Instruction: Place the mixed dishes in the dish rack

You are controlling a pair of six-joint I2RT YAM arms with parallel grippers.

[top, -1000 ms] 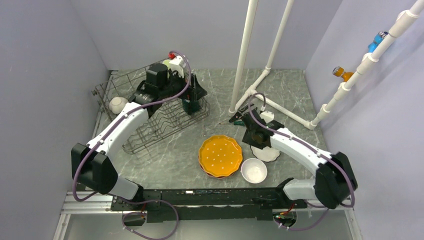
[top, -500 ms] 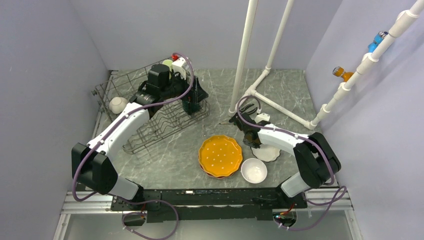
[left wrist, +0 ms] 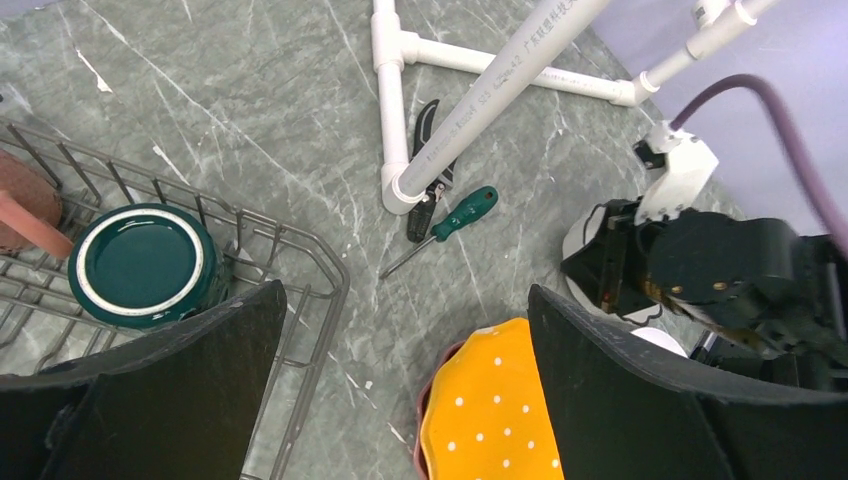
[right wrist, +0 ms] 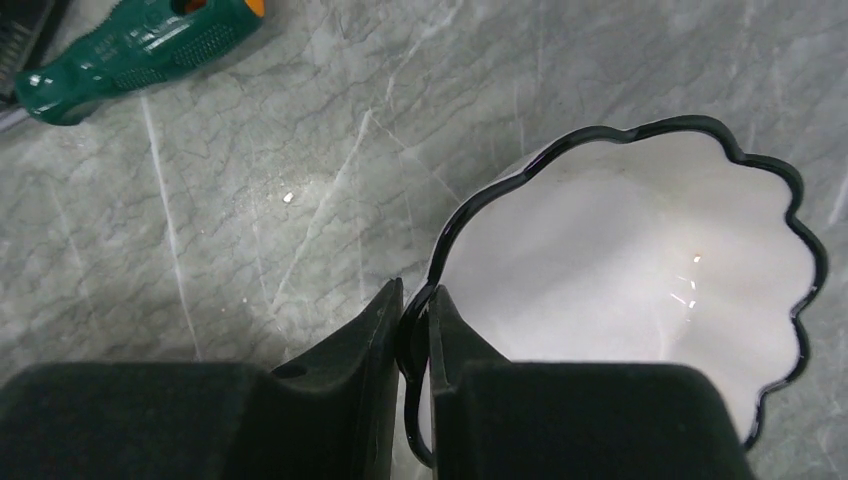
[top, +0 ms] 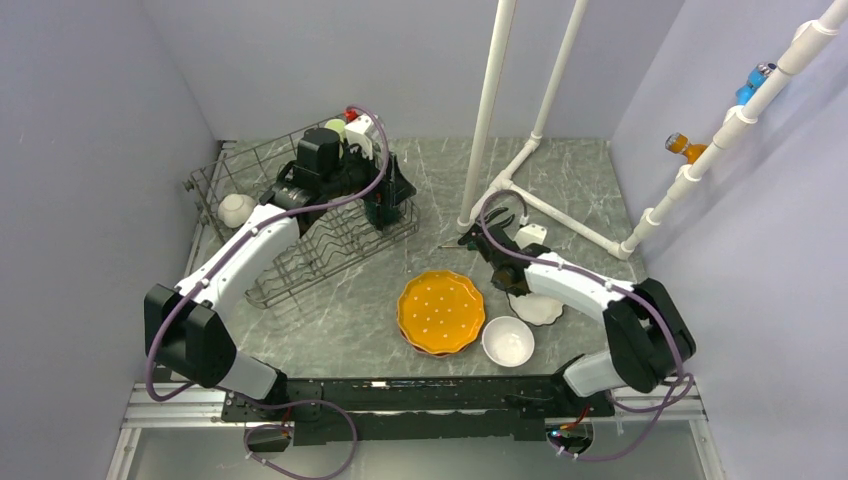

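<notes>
My right gripper (top: 510, 284) is shut on the black scalloped rim of the patterned bowl (top: 537, 309), which is white inside (right wrist: 640, 270) and sits on the table. My left gripper (top: 392, 192) is open and empty (left wrist: 407, 296), hovering over the right end of the dish rack (top: 300, 255). The dark teal mug (left wrist: 140, 265) stands in that rack corner below it. A pink mug (left wrist: 25, 205) shows at the left edge of the left wrist view. The pale green mug (top: 335, 127) is at the rack's far side. The orange dotted plates (top: 441, 310) are stacked on the table, with the white bowl (top: 508, 341) beside them.
Black-handled pliers (left wrist: 430, 190) and a green screwdriver (left wrist: 462, 212) lie by the foot of the white pipe frame (top: 485, 120), just beyond the patterned bowl. A pale round dish (top: 236, 209) sits at the rack's left end. Walls close in on the left, back and right.
My right arm folded in and its gripper came down onto the near-left rim of the patterned bowl and closed on it. My left arm has barely moved.
</notes>
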